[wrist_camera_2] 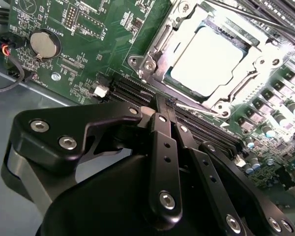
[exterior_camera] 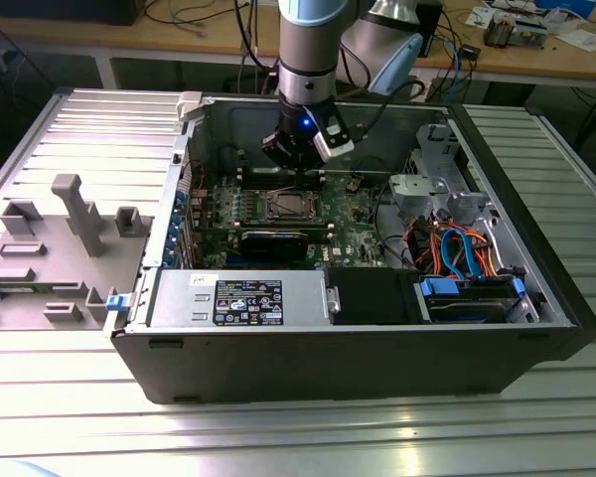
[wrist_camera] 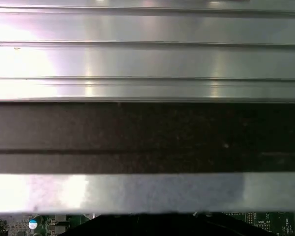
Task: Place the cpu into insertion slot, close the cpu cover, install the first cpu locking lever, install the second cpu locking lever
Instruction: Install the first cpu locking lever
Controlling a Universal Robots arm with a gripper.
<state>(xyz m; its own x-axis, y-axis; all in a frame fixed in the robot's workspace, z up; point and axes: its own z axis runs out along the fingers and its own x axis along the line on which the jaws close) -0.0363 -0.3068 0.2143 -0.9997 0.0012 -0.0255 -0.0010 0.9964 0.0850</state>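
Inside the open computer case, the cpu lies flat in the insertion slot, its pale silver top facing up. The silvery cpu cover lies down around it, the chip showing through its window. My gripper is shut, its black fingers pressed together, the tips just beside the socket's near edge. A thin silver lever runs along that edge right at the tips; I cannot tell whether they touch it. In the exterior view the gripper hangs over the board just behind the socket.
A round coin battery and long black slots lie near the socket. The power supply and a drive cage with blue and orange cables fill the case's front. A grey plastic fixture stands on the ribbed metal table.
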